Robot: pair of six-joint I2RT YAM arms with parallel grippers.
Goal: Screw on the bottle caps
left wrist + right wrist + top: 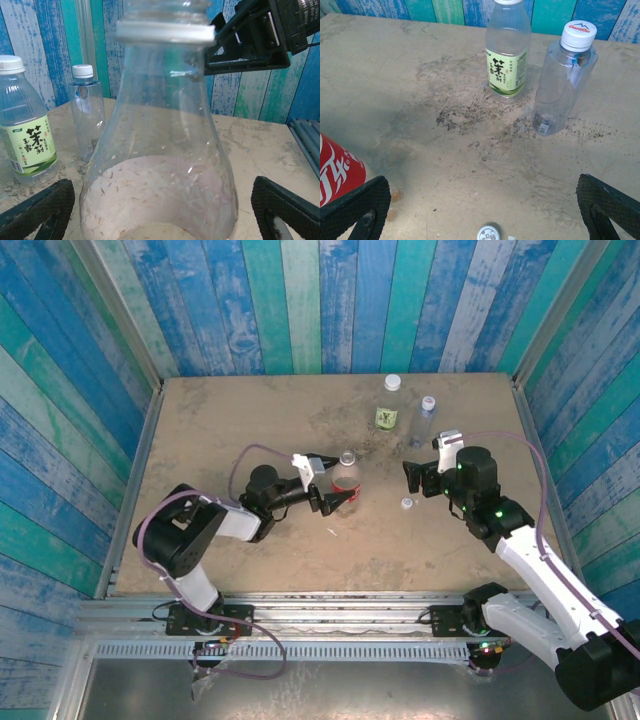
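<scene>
Since 2 of the 3 bottles, the green bottle and the blue bottle, stand capped at the far side of the bench, the job comes down to 1 loose cap and the red bottle, whose neck is bare. The red bottle stands upright near mid-bench, long axis vertical, between the fingers of the left end effector. Those fingers stand wide, 1 on each side, clear of the bottle's wall, holding nothing.

The cap lies flat on the bench to the right of the red bottle, apart from it and just beside the right end effector, on its near side. From the right wrist the cap sits at the bottom edge, midway between the 2 wide-spread fingers, so it lies ahead of and below that end effector, which is empty too.

The right arm is the nearer to the cap, the left to the bottle. The next move is probably a short drop of the right end effector onto the cap while the left closes on the bottle to steady it. So flat a cap leaves little to pinch and could skid.
</scene>
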